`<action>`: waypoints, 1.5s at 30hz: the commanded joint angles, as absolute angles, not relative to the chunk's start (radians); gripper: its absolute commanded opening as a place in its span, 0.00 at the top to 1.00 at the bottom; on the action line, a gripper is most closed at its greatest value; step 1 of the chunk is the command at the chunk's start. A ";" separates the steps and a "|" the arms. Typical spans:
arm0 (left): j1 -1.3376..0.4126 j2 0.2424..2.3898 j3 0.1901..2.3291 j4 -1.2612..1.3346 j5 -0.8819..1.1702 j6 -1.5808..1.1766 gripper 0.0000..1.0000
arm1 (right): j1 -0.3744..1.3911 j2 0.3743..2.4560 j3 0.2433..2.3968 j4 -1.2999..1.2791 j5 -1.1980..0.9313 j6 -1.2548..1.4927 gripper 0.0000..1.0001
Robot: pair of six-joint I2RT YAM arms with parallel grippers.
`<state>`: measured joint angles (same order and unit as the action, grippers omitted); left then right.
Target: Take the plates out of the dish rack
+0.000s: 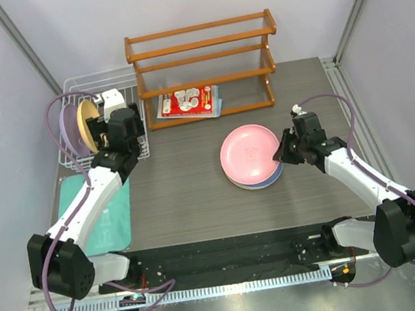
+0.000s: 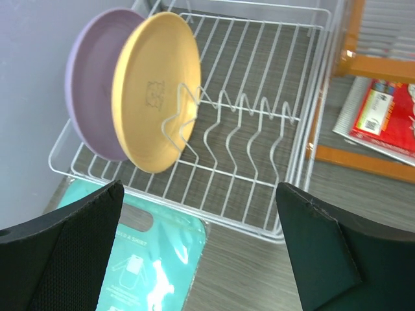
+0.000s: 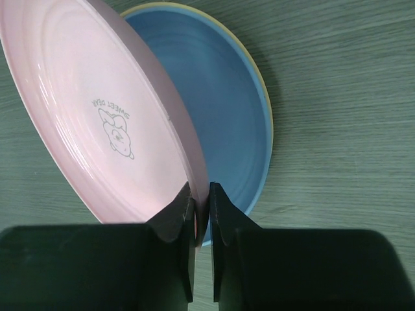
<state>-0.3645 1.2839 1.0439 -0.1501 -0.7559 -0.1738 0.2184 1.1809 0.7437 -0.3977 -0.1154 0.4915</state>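
The white wire dish rack [image 1: 76, 154] [image 2: 259, 162] stands at the far left and holds a lavender plate [image 2: 87, 97] and a yellow-orange plate [image 2: 152, 91] upright at its left end. My left gripper [image 2: 198, 249] is open and empty, just in front of the rack's near edge. My right gripper [image 3: 202, 204] is shut on the rim of the pink plate [image 3: 91, 123] [image 1: 247, 150], holding it tilted over a light blue plate [image 3: 214, 110] that lies on a yellow plate [image 3: 267, 110] mid-table.
A brown wooden shelf [image 1: 201, 56] stands at the back with a red-and-white packet [image 1: 188, 102] under it. A teal packet [image 2: 155, 265] [image 1: 100, 217] lies on the table in front of the rack.
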 commanded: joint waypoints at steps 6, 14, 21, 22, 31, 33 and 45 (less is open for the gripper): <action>-0.200 1.330 1.143 -0.153 -0.720 -0.166 0.01 | 0.218 1.193 0.749 -0.376 -0.109 0.477 0.57; -0.078 1.394 1.224 -0.179 -0.635 -0.184 0.01 | 0.218 1.128 0.793 -0.443 0.078 0.442 0.21; -0.029 1.491 1.267 -0.140 -0.592 -0.175 0.01 | 0.218 1.104 0.834 -0.457 0.164 0.423 0.20; -0.028 1.502 1.270 -0.127 -0.600 -0.172 0.01 | 0.218 1.109 0.836 -0.454 0.157 0.423 0.20; -0.006 1.621 1.261 0.049 -0.649 -0.131 0.26 | 0.218 1.161 0.836 -0.430 0.155 0.420 0.20; -0.005 1.649 1.256 0.092 -0.652 -0.112 0.36 | 0.218 1.166 0.835 -0.428 0.156 0.417 0.20; -0.006 1.664 1.201 0.202 -0.782 -0.017 0.67 | 0.218 1.196 0.833 -0.413 0.143 0.410 0.20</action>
<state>-0.0116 1.6932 1.2213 0.0956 -0.7204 -0.0574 0.2184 1.1889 0.8043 -0.4496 0.1368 0.4221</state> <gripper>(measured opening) 0.369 0.804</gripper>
